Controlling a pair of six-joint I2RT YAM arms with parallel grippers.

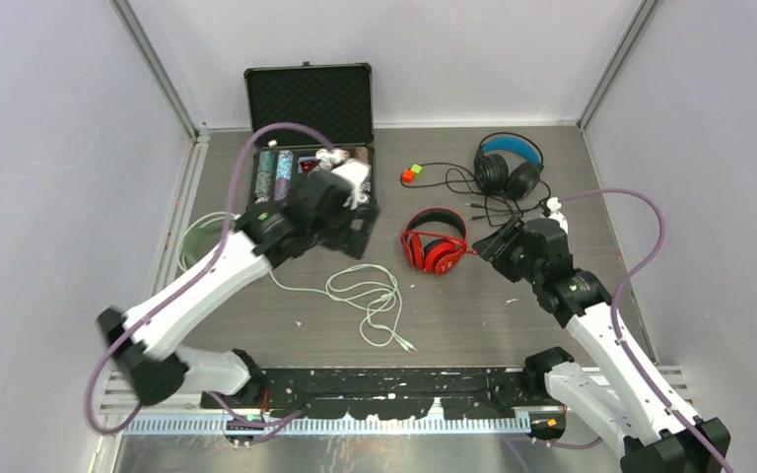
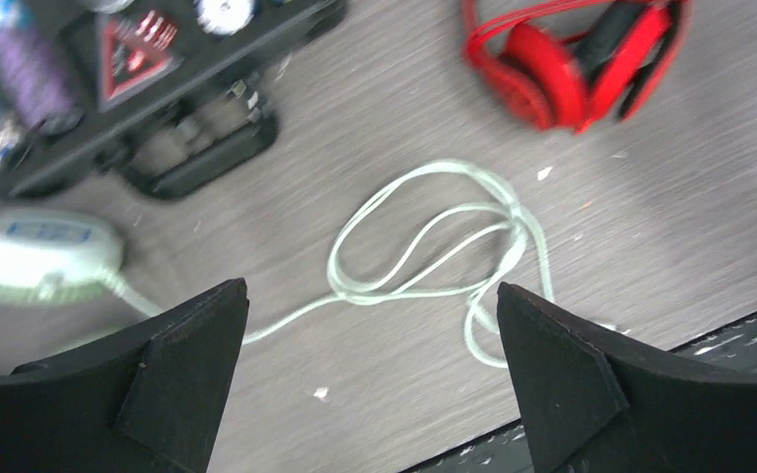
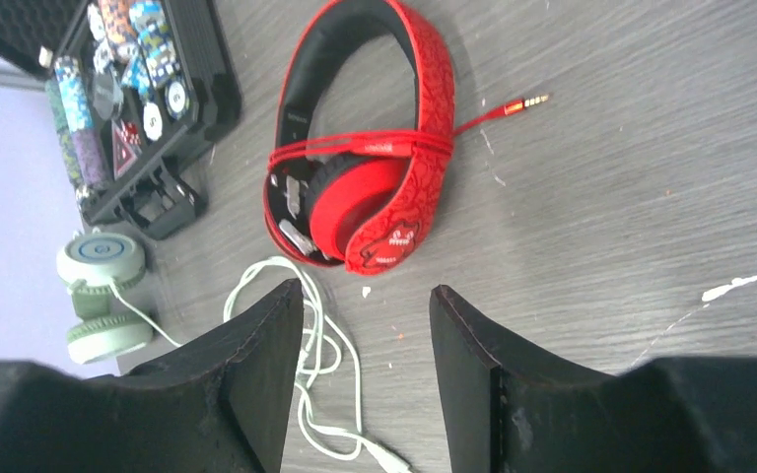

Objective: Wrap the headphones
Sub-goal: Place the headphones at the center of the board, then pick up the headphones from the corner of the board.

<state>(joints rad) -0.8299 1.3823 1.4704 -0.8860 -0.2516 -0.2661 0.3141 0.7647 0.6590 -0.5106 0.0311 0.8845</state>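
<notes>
My left gripper gapes wide, empty, over the mint cable; my right gripper is parted, empty. I see the mint-green headphones blurred, cut off in my left wrist view, but clearer in my right.

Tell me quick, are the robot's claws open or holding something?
Left claw: open wide, holding nothing.
Right claw: open, holding nothing; the red headphones lie on the table ahead of it.
</notes>
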